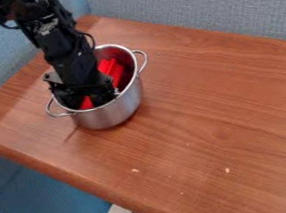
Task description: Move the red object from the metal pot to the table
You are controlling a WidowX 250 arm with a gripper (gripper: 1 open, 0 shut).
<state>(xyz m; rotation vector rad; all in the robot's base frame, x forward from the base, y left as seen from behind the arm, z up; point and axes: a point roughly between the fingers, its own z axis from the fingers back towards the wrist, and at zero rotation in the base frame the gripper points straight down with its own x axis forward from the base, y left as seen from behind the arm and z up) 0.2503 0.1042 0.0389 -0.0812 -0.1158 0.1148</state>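
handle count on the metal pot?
2 visible on the metal pot: one loop on the side toward the table's near-left edge, one on the opposite side, toward the back wall. The gripper covers part of the rim, so anything behind it can't be ruled out.

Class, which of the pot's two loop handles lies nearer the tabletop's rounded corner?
The left-hand handle in the picture of the metal pot; the other sticks out on the right, farther from that corner.

No lettering, label, brand, number or sign is legible on the metal pot (112, 113) or the table (202, 120). The robot arm (57, 35) likewise bears no readable marking.
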